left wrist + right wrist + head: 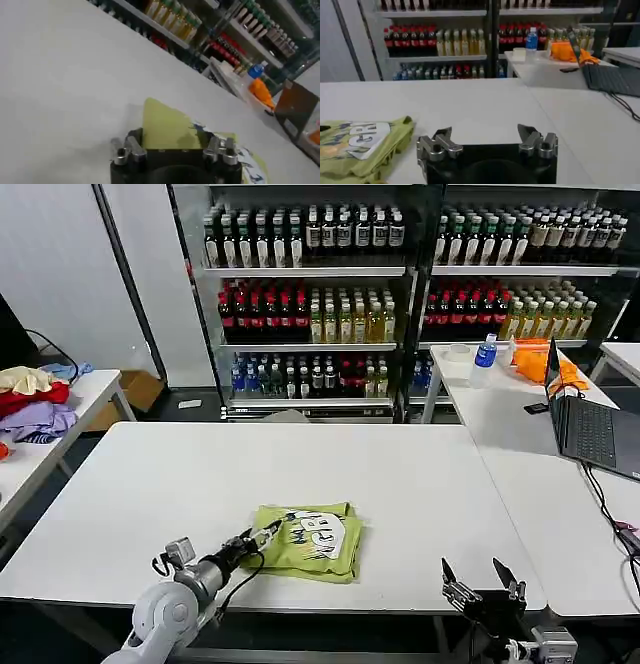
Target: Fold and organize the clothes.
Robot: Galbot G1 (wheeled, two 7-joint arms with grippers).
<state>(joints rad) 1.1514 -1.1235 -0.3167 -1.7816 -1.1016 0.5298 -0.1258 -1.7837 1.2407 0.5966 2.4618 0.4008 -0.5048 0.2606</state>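
T-shirt (310, 539): soft lime cotton, folded rectangle, white print.

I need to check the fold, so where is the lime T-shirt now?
In the head view, the lime T-shirt lies folded near the white table's front edge, with the left gripper at its left edge.

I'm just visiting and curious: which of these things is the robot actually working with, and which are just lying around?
In the job:
T-shirt, folded on the table
left gripper, at its edge
right gripper, open, off to the side

Lying about:
clothes pile
laptop
orange cloth
blue bottle
drinks shelves
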